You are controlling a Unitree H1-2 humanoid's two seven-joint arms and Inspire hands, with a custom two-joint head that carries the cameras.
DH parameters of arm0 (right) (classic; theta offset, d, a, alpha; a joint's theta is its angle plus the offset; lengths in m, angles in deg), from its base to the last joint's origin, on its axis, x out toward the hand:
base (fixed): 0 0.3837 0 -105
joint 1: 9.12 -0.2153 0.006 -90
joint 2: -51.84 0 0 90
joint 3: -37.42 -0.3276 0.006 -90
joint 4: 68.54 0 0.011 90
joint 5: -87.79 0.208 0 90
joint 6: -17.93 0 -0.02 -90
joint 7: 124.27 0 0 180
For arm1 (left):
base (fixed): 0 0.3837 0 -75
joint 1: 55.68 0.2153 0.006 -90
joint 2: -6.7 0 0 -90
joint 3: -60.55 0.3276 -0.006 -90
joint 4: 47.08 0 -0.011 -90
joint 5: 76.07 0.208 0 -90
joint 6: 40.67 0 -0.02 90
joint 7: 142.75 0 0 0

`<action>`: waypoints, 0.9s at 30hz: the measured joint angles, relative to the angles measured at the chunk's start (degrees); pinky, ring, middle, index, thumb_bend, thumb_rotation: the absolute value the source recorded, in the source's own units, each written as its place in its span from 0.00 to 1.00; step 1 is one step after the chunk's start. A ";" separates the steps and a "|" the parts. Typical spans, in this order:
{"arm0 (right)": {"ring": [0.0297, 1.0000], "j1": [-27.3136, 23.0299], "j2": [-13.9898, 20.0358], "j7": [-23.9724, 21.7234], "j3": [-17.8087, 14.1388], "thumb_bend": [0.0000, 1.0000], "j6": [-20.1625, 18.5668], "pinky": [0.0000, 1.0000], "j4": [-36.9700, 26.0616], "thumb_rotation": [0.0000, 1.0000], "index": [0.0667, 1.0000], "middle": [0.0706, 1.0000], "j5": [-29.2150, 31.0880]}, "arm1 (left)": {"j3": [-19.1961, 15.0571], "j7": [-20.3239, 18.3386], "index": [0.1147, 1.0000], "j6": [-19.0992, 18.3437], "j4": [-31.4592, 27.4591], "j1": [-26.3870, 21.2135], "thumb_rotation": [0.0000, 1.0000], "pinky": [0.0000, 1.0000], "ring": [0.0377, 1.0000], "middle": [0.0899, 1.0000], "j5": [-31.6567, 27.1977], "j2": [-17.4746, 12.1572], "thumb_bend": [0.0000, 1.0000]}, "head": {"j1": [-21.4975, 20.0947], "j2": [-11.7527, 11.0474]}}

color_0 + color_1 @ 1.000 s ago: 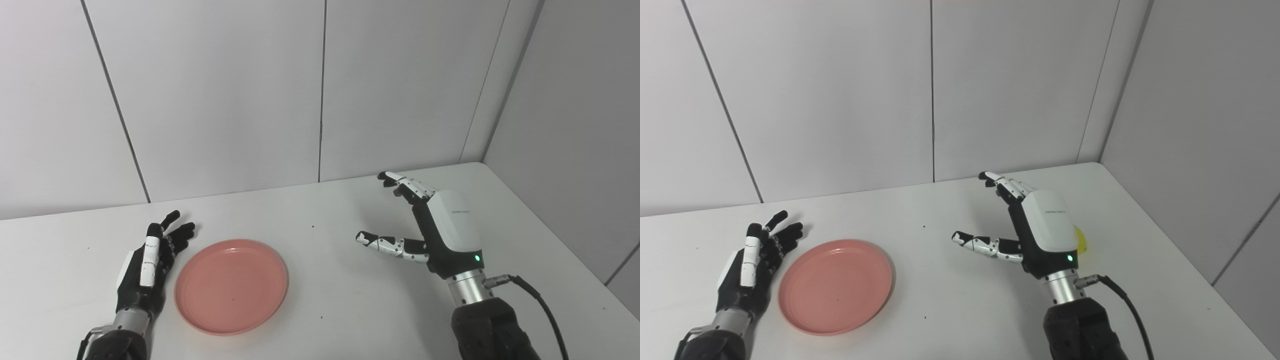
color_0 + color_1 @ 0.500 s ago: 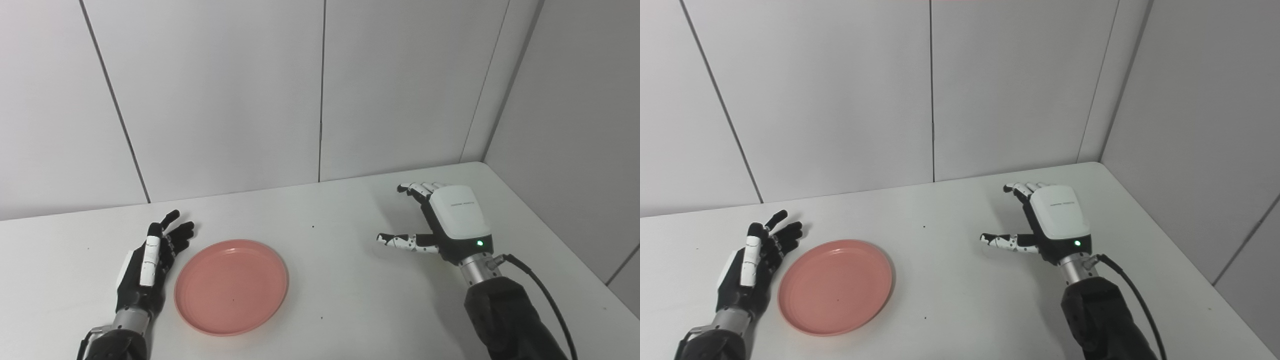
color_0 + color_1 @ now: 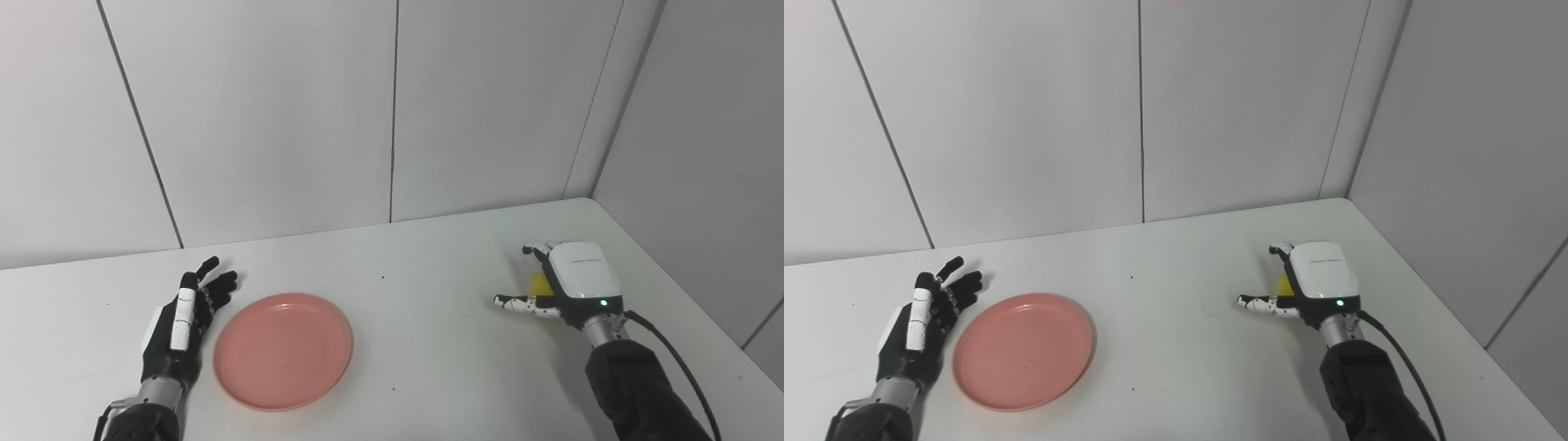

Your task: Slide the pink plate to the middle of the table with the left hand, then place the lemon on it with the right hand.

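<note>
The left hand (image 3: 180, 318), fingers spread, rests at 9 o'clock beside the pink plate (image 3: 283, 350). The right hand (image 3: 569, 285), fingers partly curled, cups over the lemon (image 3: 540, 285) at 3 o'clock without gripping it.

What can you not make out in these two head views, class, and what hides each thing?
- Most of the lemon, both views: the right hand covers it.
- Whether that hand touches the lemon: palm faces away.
- Left hand palm: turned away from the cameras.
</note>
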 measured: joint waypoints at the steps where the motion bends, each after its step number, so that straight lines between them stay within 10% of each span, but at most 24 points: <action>1: 0.72 0.00 0.31 0.00 0.02 0.75 -0.24 0.77 0.27 0.86 0.70 0.71 0.10 | 0.00 -0.01 0.84 0.00 0.00 0.00 0.94 0.89 0.82 0.76 0.00 0.00 0.78 | 0.00 0.00; 27: 0.57 0.00 1.36 3.54 0.77 0.77 -2.66 0.46 7.27 0.81 0.69 0.65 8.80 | 0.08 -0.02 0.84 0.01 -0.02 0.01 0.95 0.88 0.82 0.76 0.01 -0.05 0.79 | 0.97 0.26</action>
